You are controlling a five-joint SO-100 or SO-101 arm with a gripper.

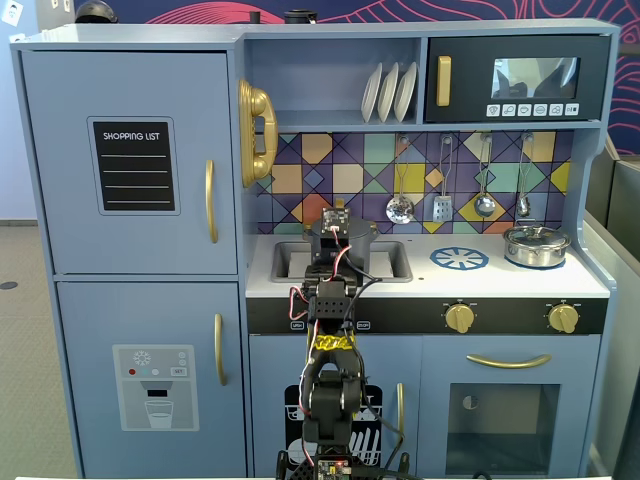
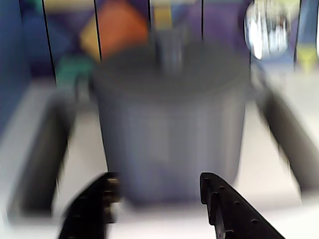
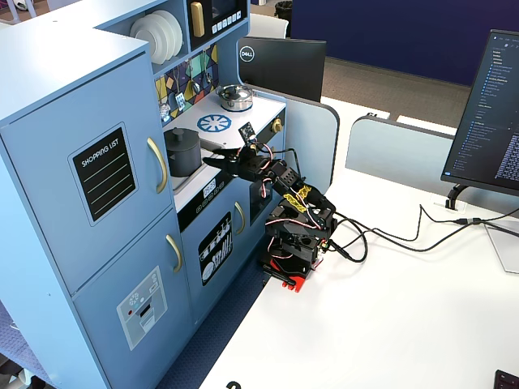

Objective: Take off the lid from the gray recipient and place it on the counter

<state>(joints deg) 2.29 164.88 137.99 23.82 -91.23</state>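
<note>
The gray recipient is a dark gray pot standing in the recessed sink, close in front of the wrist camera and blurred. The lid sits on it with its knob upright. In a fixed view the pot and lid stand at the left end of the white counter. My gripper is open and empty, its fingers low in front of the pot's base, apart from it. In a fixed view the gripper is just right of the pot; in the front view the arm hides most of it.
A shiny silver pot with its own lid stands at the counter's right end, beside the blue-and-white burner print. Utensils hang on the tiled back wall. The sink's rim surrounds the gray pot.
</note>
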